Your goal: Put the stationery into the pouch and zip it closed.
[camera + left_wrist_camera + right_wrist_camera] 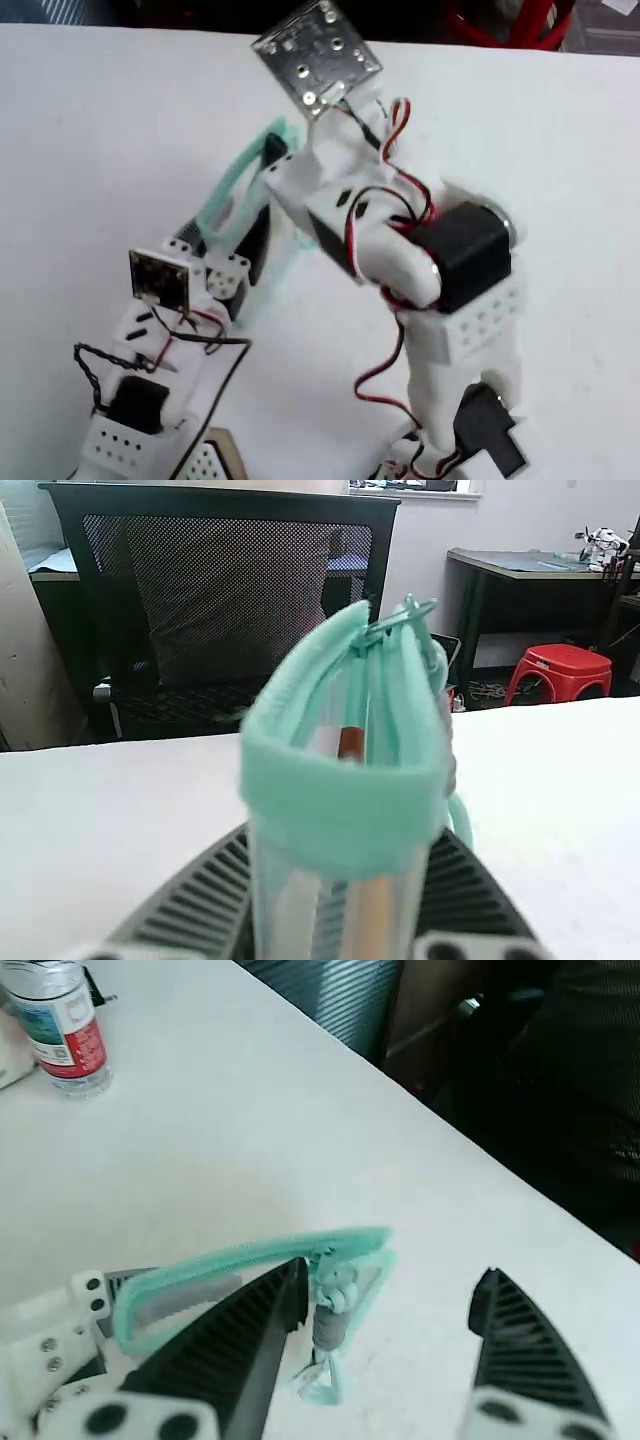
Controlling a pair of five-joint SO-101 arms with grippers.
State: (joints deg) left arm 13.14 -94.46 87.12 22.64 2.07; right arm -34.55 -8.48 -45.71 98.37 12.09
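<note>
Left pincer: closed on the pouch, one black jaw on each clear side wall. The pouch is held on edge, mint zip side up, over the white table. I cannot tell whether its lower edge touches the table.

Pouch, left wrist view: the two mint zip strips stand apart along the top and meet at the far end. The metal pull sits at that far end. Between the strips a slim stick with a red-brown end shows inside the pouch. Pen or pencil, cannot tell.

Right pincer: open, jaws well apart, holding nothing. The tip of one black jaw is at the pouch's pull end, just beside the pull, overlapping the mint edge. Contact cannot be confirmed. The other jaw hangs apart from the pouch, over bare table.

High view: the left arm comes in from the near left corner. The right arm stands near centre and bends across to the pouch's far end. The pouch lies between the two pincers, running diagonally away from the left arm.

Surroundings: a bottle with a red label stands on the table, well away from the pouch. A black mesh chair and a red stool stand beyond the table's far edge.
</note>
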